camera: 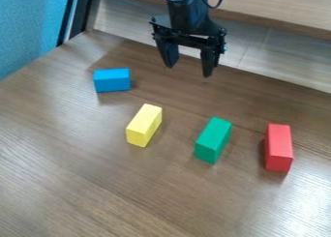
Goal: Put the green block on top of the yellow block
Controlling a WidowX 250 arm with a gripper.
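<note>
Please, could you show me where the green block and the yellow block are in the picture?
green block [213,137]: camera view, on its upper face.
yellow block [145,118]: camera view, on its upper face.

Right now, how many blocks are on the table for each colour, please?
Blue block: 1
Yellow block: 1
Green block: 1
Red block: 1
Total: 4 blocks
</note>
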